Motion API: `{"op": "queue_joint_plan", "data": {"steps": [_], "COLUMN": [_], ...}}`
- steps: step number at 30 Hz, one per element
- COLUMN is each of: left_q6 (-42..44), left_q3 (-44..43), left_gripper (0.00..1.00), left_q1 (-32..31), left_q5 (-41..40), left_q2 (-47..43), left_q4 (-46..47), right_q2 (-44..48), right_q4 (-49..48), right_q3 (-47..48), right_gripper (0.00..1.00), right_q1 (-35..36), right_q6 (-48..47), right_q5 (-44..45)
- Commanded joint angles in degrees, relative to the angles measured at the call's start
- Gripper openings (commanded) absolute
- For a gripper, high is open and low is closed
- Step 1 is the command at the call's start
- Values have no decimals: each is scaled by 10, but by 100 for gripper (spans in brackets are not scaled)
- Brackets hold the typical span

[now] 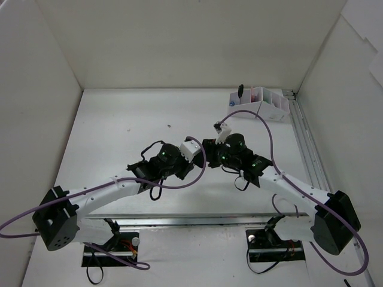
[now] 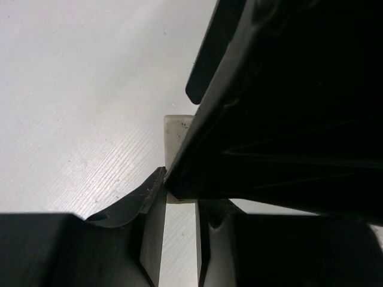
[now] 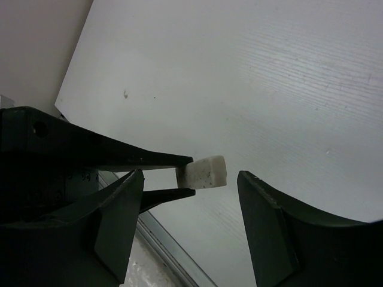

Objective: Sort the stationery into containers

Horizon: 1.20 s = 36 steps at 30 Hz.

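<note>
Handoff over the table (image 1: pixel 119 131), 1 eraser going arm to arm

The white organiser (image 1: pixel 261 103) sits way off in the far right corner, so I'd guess that's why it's swapping sides. The left gripper (image 2: pixel 179 206) is pinched tight on one end of the little speckled eraser (image 3: pixel 204 172). The right gripper (image 3: pixel 191 179) is roughly half open, its 2 jaws either side of the free end and not touching. Next up, the right has to close squarely before the left lets go.

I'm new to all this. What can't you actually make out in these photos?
- Left wrist view: most of the eraser, covered by a dark part of the right arm.
- Right wrist view: the eraser's end, buried between the left fingers.
- Top view: the eraser itself, hidden under the meeting wrists; what sits in the organiser, too small.
</note>
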State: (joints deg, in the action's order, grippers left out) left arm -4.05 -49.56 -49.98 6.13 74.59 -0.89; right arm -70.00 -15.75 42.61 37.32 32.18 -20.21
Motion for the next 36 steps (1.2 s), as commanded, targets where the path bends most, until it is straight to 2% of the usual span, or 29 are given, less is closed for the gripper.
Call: {"op": "queue_joint_plan", "data": {"steps": [1,4,5,8,11,15,21,24,25,26,27,28,29,30,31,33,36], "left_q6": [6,11,11,14,19,23,22,22,21,18,16,15,12,11,10,8,-3], "left_q3": [-26,-24,-24,-14,-8,-7,1,5,5,3,2,-1,-5,-4,-1,16,43], "left_gripper": [0,0,0,0,0,0,0,0,0,0,3,12,46,64,99,100,99], "left_q1": [-3,-3,-3,-3,-8,-8,-8,-8,-8,-8,-8,-8,-8,-8,-8,-8,-3], "left_q5": [-23,-25,-24,-20,-17,-3,0,4,1,-4,-9,-23,-30,-38,-51,-80,-126], "left_q2": [-30,-37,-42,-56,-62,-61,-66,-73,-73,-74,-74,-75,-77,-81,-93,-110,-156], "left_q4": [49,54,56,69,76,76,85,91,91,89,83,76,61,59,59,63,67], "right_q2": [7,7,7,4,0,-8,-20,-20,-16,-14,-9,1,5,8,19,28,29], "right_q4": [4,15,12,-16,-51,-122,-153,-158,-158,-157,-155,-149,-119,-98,-78,-27,19], "right_q3": [5,-1,-4,-14,-23,-26,-24,-24,-24,-26,-26,-25,-17,-9,4,19,55], "right_gripper": [60,54,47,35,31,30,24,13,0,0,0,0,0,0,0,0,0], "right_q1": [8,8,9,9,14,17,22,24,25,24,22,21,10,0,-8,-35,-92], "right_q6": [10,20,24,36,36,42,49,48,49,47,41,37,22,11,-1,-42,-92], "right_q5": [53,66,68,55,40,9,1,-2,4,10,17,31,41,52,74,123,250]}}
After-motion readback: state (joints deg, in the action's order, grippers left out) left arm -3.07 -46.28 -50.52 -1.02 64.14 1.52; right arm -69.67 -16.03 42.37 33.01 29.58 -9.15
